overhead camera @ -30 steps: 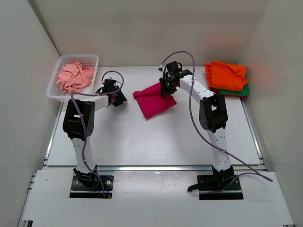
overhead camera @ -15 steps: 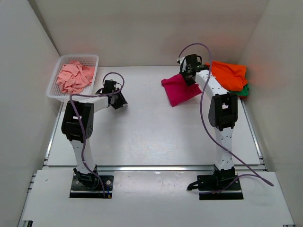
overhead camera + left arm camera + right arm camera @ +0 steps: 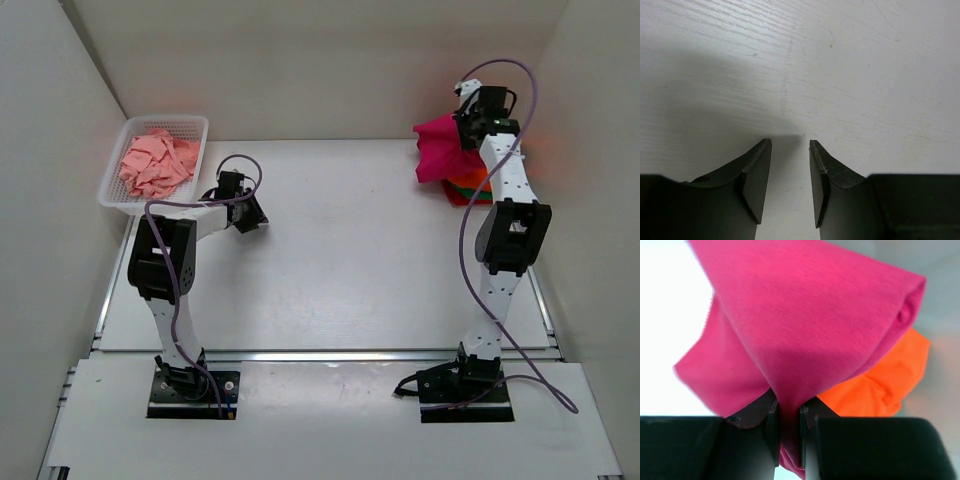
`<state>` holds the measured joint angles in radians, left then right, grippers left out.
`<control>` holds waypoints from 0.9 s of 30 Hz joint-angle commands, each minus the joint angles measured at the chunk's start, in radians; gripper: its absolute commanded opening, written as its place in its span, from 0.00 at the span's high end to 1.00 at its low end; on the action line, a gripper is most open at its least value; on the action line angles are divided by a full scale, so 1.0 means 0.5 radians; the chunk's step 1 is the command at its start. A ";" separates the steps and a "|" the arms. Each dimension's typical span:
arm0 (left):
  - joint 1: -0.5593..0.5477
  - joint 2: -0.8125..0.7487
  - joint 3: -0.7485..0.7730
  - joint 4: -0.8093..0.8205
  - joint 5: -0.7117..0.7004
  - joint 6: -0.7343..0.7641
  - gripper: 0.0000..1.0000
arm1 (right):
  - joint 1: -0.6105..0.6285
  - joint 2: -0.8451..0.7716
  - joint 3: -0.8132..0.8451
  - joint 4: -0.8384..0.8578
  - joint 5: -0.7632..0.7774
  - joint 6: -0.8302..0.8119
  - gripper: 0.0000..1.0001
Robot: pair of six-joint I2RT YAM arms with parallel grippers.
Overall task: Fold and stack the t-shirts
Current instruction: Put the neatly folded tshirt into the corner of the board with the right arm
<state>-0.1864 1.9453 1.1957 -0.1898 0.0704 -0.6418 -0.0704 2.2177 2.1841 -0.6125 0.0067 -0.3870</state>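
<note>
The right gripper (image 3: 466, 122) has swung across from the middle of the table to the far right corner in the past second, carrying the magenta-pink t-shirt (image 3: 440, 155) with it; the folded shirt, which lay on the surface beneath the jaws a second ago, now hangs clear of it. Seen from the wrist, the right gripper (image 3: 788, 432) is clamped on a pinch of the magenta-pink t-shirt (image 3: 805, 315), the cloth bunched between the jaws and draping out ahead of them. The orange t-shirt (image 3: 875, 385) lies just beyond and below the jaws, the top of the pile (image 3: 466, 188) that the overhead view largely hides behind the hanging cloth. The carry looks nearly done, with lowering and release onto the pile left to do. The left gripper (image 3: 248, 212) has stayed low over the table's far left, its jaws narrowly parted with nothing between them, and the left gripper (image 3: 790, 146) faces only bare, lightly scuffed white table (image 3: 850, 60). Further off to the far left of those jaws, the pale salmon-pink t-shirt (image 3: 155, 162) sits crumpled in the white mesh basket (image 3: 112, 195), not yet folded. Plain white walls (image 3: 300, 60) close in the table (image 3: 330, 270) on three sides.
</note>
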 commanded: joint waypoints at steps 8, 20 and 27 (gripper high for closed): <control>-0.008 -0.111 -0.066 -0.078 -0.012 0.050 0.51 | -0.301 -0.278 0.037 0.219 -0.596 0.200 1.00; -0.011 -0.133 -0.146 -0.069 -0.012 0.044 0.51 | -0.387 -0.220 0.225 0.222 -0.698 0.286 1.00; -0.032 -0.105 -0.121 -0.081 0.000 0.059 0.50 | -0.427 -0.245 0.028 0.252 -0.679 0.277 1.00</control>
<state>-0.1940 1.9160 1.1545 -0.1783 0.0689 -0.6342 -0.2676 2.1647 2.2127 -0.5591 -0.3206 -0.2604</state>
